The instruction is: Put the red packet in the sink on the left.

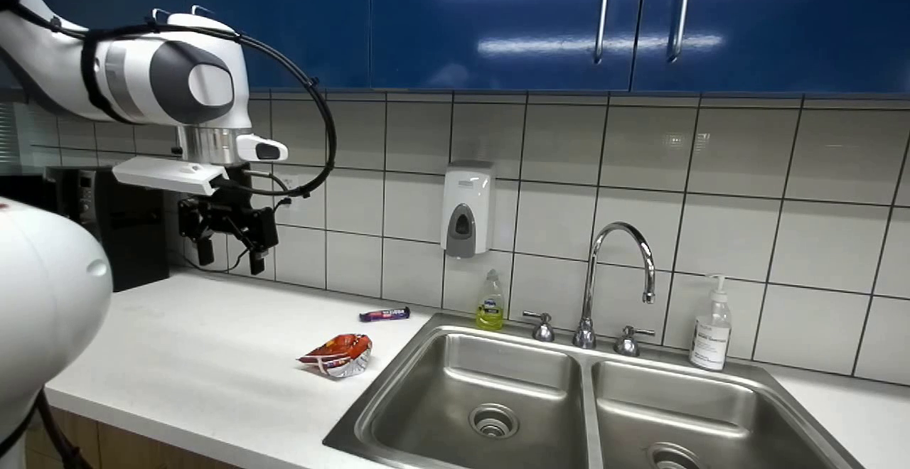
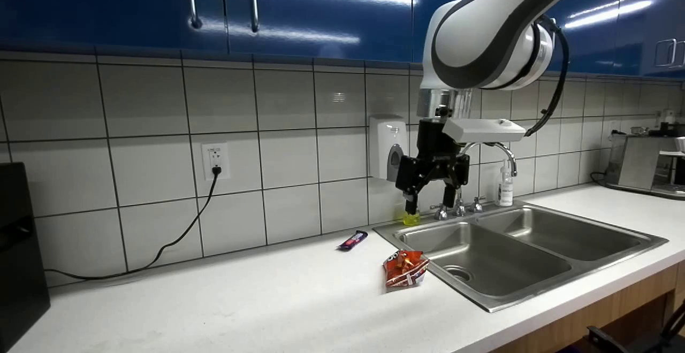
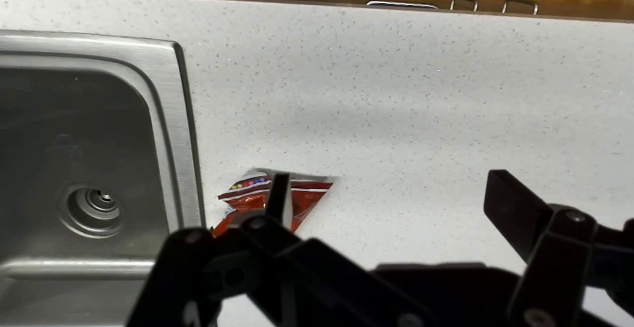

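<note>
The red packet [image 1: 345, 354] is a crumpled red bag with silver foil. It lies on the white counter just beside the sink's left rim and also shows in an exterior view [image 2: 405, 270]. The left sink basin [image 1: 512, 376] is steel with a round drain; it also shows in an exterior view [image 2: 508, 267] and in the wrist view [image 3: 79, 129]. My gripper [image 1: 231, 259] is open and empty, high above the counter; it also shows in an exterior view [image 2: 429, 204]. In the wrist view one finger of the gripper [image 3: 389, 188] partly covers the packet [image 3: 247, 202].
A purple wrapped bar [image 1: 384, 315] lies behind the packet. A yellow soap bottle [image 1: 490, 305], a curved faucet [image 1: 589, 291] and a pump bottle [image 1: 711, 334] stand behind the sink. A wall dispenser [image 1: 467, 209] hangs above. A black machine [image 1: 131, 234] stands on the counter.
</note>
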Robot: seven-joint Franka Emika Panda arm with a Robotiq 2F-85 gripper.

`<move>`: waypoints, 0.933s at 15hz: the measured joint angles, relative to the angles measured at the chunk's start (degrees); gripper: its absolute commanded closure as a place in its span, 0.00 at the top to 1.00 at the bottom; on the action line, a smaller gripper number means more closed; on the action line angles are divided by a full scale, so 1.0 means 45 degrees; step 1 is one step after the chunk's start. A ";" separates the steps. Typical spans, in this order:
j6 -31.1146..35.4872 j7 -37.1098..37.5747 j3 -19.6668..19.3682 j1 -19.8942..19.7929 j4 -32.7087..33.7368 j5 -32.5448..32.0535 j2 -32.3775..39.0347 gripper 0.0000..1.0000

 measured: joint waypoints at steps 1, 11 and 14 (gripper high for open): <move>-0.0016 0.0245 0.0106 -0.0088 0.0094 -0.0127 0.0213 1.00; 0.0653 0.1638 0.0260 -0.1067 0.1462 -0.0865 0.3294 1.00; 0.1184 0.2002 0.0229 -0.1403 0.2017 -0.1469 0.4481 1.00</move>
